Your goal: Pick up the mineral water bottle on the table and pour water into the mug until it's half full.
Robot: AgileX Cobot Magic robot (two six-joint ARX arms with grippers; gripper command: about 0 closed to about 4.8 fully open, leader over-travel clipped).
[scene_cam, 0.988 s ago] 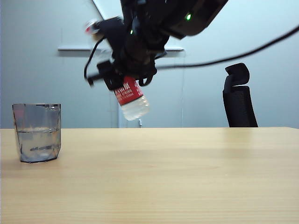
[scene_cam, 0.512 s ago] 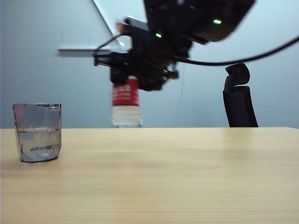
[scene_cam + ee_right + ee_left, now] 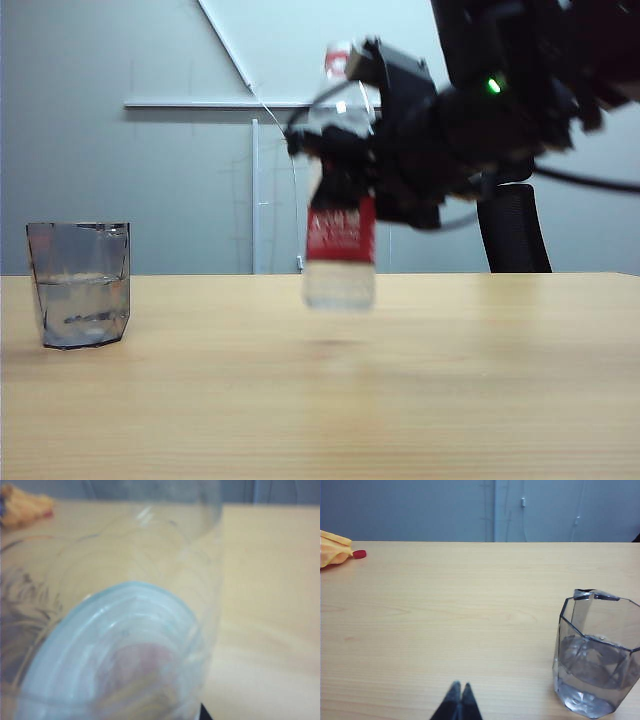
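The right gripper [image 3: 355,185], upper centre-right of the exterior view, is clamped around the mineral water bottle [image 3: 340,255], which hangs nearly upright with its base just above the tabletop [image 3: 400,380]; a black office chair [image 3: 512,215] stands behind it at right. The left gripper [image 3: 459,700], at the lower edge of the left wrist view, has its fingertips pressed together and holds nothing. The mug [image 3: 79,284], partly filled with water [image 3: 80,305], stands at far left, well apart from the bottle, with an orange cloth [image 3: 334,548] and red cap [image 3: 359,554] at the tabletop's far edge.
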